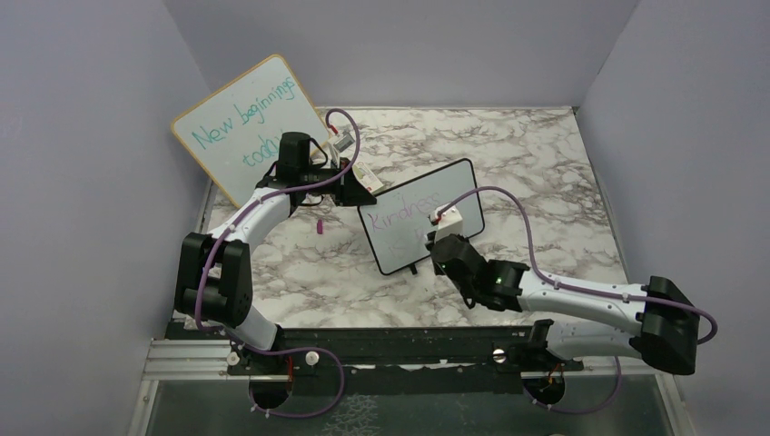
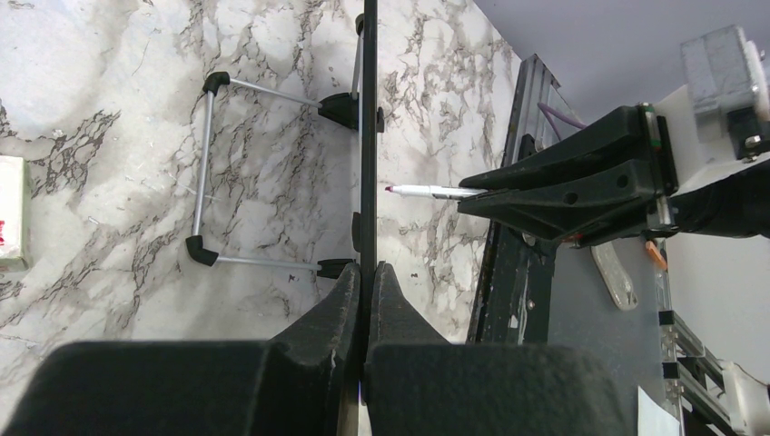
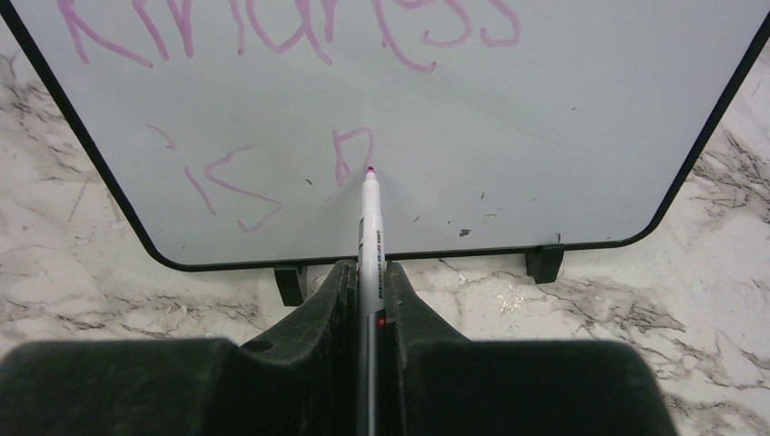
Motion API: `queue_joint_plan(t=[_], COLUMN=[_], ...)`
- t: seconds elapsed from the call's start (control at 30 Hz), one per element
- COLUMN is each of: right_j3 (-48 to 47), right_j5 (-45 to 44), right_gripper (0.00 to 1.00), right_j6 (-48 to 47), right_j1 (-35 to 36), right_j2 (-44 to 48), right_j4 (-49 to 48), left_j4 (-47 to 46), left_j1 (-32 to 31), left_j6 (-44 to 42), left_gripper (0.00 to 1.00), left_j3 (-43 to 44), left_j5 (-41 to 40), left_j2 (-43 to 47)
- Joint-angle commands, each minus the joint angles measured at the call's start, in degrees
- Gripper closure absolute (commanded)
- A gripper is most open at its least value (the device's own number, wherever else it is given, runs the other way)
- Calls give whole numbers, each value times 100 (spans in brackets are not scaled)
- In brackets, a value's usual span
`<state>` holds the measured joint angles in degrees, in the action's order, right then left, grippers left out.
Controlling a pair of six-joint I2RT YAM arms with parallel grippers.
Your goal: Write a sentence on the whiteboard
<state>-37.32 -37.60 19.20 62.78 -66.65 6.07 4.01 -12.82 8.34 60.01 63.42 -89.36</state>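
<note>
Whiteboard (image 3: 563, 127) stands upright on the marble tabletop (image 3: 654, 327), straight ahead of the right gripper (image 3: 363, 271) and face-on to it, its two little black feet (image 3: 545, 263) just beyond the fingertips. The right gripper is closed tight on a purple-pink marker (image 3: 370, 218), the barrel lying along the slot between the jaws so that the tip pokes out well forward. That leaves room for the nib to reach the surface without the fingers bumping the frame. The nib touches, or very nearly touches, the board at the foot of a fresh letter in the lower line. The sentence (image 1: 410, 213) so far reads "Kindness" on top and "is" plus one partly formed letter beneath, so by my judgement the writing is roughly midway, with more words to come to the right of the tip. The left gripper (image 2: 366, 272) is clamped shut on the board's thin black edge, seen side-on from its wrist as a dark line running away from the jaws. It pinches from the side opposite the writing arm, most likely to brace the light board so marker pressure does not push it back or tip it on its wire stand (image 2: 204, 173), which spreads out behind the panel. From that wrist the marker points squarely at the board's front face. A larger wood-framed board (image 1: 245, 127) with teal writing leans against the wall behind the left arm, apart from the work.
</note>
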Motion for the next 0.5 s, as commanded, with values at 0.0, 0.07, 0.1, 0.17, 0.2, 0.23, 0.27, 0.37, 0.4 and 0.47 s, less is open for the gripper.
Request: queue_joint_plan(t=[0.0, 0.07, 0.1, 0.17, 0.2, 0.23, 0.27, 0.37, 0.4, 0.47], right_j3=[60, 43, 17, -19, -33, -49, -64, -85, -87, -96], right_j5=[-100, -134, -147, -163, -160, -158, -152, -151, -157, -161], right_gripper=[100, 100, 100, 100, 100, 100, 100, 100, 100, 100], right_j6=[-158, -209, -231, -278, -296, -314, -324, -345, -347, -363], right_j1=[-21, -21, -21, -29, -41, -51, -55, -64, -72, -89], right_j2=[263, 255, 222, 154, 120, 85, 49, -11, -26, -45], right_j4=[-268, -346, -375, -418, -448, -456, -465, -511, -534, -557], left_j4=[403, 407, 408, 408, 408, 408, 408, 408, 408, 408], left_j1=[-49, -51, -49, -51, -47, -48, -49, -48, -48, -52], left_j6=[-120, -121, -122, -122, -120, -121, -122, -120, -122, -122], left_gripper=[100, 100, 100, 100, 100, 100, 100, 100, 100, 100], left_j3=[-95, -95, -95, -95, -95, -95, -95, -95, -95, -95], left_j5=[-365, -364, -365, -359, -358, -357, -356, -357, -356, -356], left_j2=[-163, -161, -165, -161, -160, -160, -160, -162, -161, -160])
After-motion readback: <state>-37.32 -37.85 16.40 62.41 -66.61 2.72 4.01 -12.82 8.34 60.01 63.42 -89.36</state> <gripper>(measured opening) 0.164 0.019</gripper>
